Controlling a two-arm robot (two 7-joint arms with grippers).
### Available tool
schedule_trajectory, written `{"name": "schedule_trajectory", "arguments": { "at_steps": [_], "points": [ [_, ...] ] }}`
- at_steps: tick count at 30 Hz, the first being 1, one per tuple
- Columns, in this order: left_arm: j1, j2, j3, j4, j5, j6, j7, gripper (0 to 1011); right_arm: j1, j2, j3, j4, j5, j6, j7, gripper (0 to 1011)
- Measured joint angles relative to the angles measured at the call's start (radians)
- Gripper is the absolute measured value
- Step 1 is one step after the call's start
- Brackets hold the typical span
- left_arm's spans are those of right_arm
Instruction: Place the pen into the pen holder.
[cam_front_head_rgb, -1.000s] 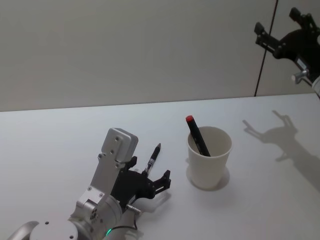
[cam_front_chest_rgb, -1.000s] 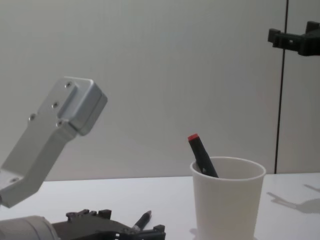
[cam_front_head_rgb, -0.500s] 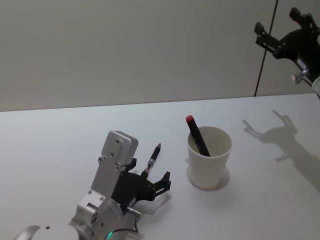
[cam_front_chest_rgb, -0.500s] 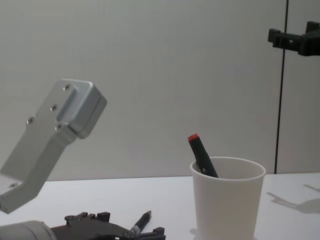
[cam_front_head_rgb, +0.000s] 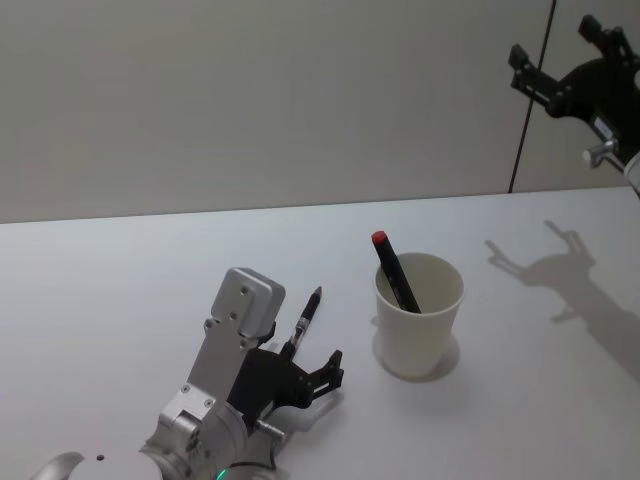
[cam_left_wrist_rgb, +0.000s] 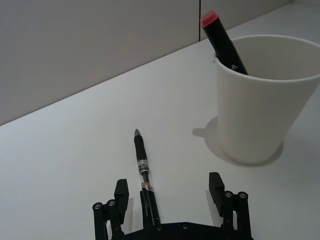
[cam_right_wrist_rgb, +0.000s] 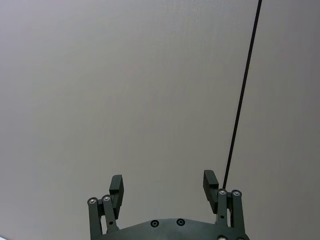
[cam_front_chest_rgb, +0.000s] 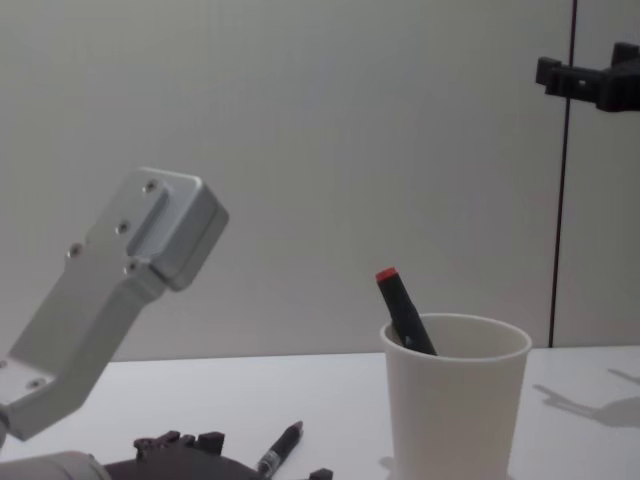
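Observation:
A slim black pen lies flat on the white table, its tip pointing away from me, left of the pen holder. The holder is a white paper cup that stands upright with a red-capped black marker leaning in it. My left gripper is open and low over the table. The pen's rear end lies between its fingers, which do not touch it, and the cup is just beyond. My right gripper hangs open, high at the far right.
The white table runs back to a plain grey wall. A dark vertical seam splits the wall at the right. The right arm's shadow falls on the table right of the cup.
My left arm has shifted slightly, and its gripper sits lower in the chest view. The pen, the cup and the right arm have not moved.

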Motion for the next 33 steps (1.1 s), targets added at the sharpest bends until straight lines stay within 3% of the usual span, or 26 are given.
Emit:
{"name": "schedule_trajectory", "arguments": {
  "at_steps": [15,33],
  "points": [
    [-0.003,0.003,-0.002,0.004,0.04,0.021,-0.037,1001,0.0,0.0,0.0,0.0,0.0,0.0,0.0,1001],
    [0.006,-0.002,-0.015,0.002,0.036,0.037,-0.019,1001,0.0,0.0,0.0,0.0,0.0,0.0,0.0,1001]
  ]
}}
